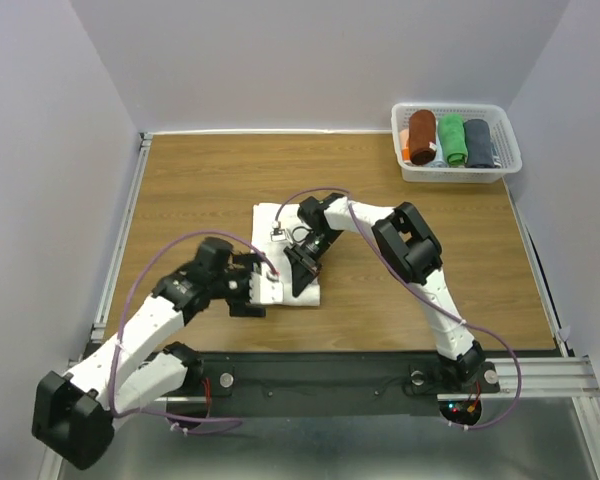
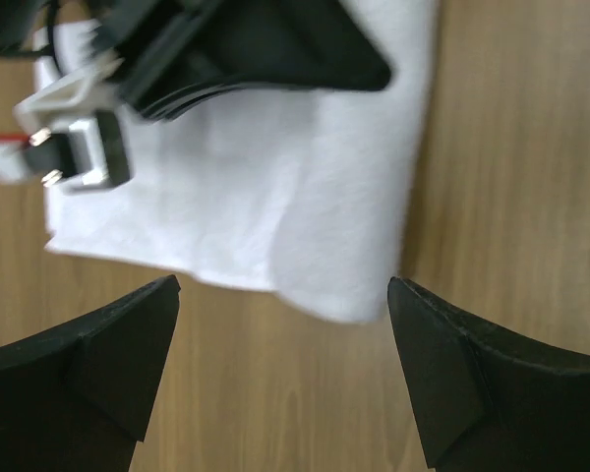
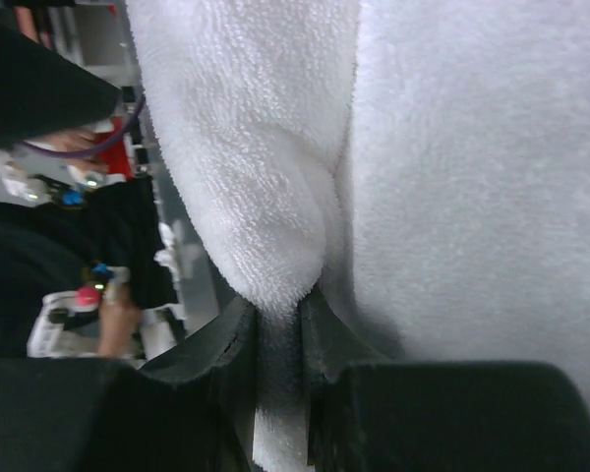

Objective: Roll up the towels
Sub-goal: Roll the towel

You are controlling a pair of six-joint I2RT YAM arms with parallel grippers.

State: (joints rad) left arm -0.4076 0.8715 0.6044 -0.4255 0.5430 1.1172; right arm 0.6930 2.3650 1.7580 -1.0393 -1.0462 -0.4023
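A fold of the white towel (image 3: 265,177) on the tabletop (image 1: 200,180) is being pinched in the right gripper (image 3: 275,317), while the left gripper (image 2: 283,287) is being held wide open, empty, just short of the towel's edge, so the unsupported roll risks being loosened.
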